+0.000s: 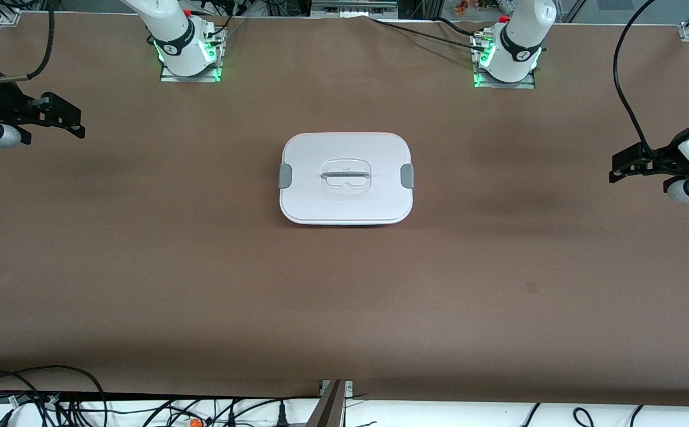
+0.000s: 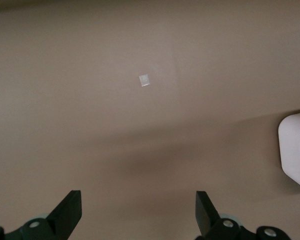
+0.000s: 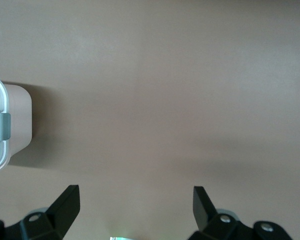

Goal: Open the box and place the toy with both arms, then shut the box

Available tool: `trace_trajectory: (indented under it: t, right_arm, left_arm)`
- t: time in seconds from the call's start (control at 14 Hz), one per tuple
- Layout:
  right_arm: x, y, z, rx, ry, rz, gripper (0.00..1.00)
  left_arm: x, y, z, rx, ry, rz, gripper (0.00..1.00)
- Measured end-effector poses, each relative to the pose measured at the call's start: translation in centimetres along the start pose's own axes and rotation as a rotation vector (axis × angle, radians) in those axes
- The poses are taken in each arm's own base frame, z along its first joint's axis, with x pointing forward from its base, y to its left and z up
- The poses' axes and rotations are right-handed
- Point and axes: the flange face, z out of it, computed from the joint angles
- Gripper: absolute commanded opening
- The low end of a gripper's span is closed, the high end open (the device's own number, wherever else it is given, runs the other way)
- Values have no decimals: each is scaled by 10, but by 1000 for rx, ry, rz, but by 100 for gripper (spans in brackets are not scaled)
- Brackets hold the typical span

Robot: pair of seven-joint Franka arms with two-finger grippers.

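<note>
The box (image 1: pixel 347 178) sits shut in the middle of the brown table, its white lid on, a grey clip (image 1: pixel 285 176) at each short end and a clear handle (image 1: pixel 345 176) in the centre. Its pinkish wall (image 3: pixel 21 117) shows in the right wrist view, and a corner of the box (image 2: pixel 294 150) in the left wrist view. My right gripper (image 1: pixel 62 117) hangs open over the right arm's end of the table, well clear of the box. My left gripper (image 1: pixel 628 165) hangs open over the left arm's end. Both grippers (image 2: pixel 138 210) (image 3: pixel 135 205) hold nothing. The toy is out of view.
A small pale square mark (image 2: pixel 144 80) lies on the table toward the left arm's end, nearer the front camera than the box. Cables (image 1: pixel 53 397) run along the table's near edge. The arm bases (image 1: pixel 187 53) (image 1: pixel 507 59) stand at the back edge.
</note>
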Motion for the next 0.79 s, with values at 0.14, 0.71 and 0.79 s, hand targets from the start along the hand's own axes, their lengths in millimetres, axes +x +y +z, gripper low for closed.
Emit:
trace_trajectory:
  t: [0.14,0.71,0.79]
  right_arm:
    - [0,0,0,0,0,0,100]
    - [0,1,0,0,-1,3,100]
    - [0,2,0,0,-1,3,100]
  left_arm:
    - [-2,-5,-2,2,2,-20,100]
    - [-4,-3,9,-1,-22,-103,100]
    - [-4,-3,9,-1,-22,-103,100]
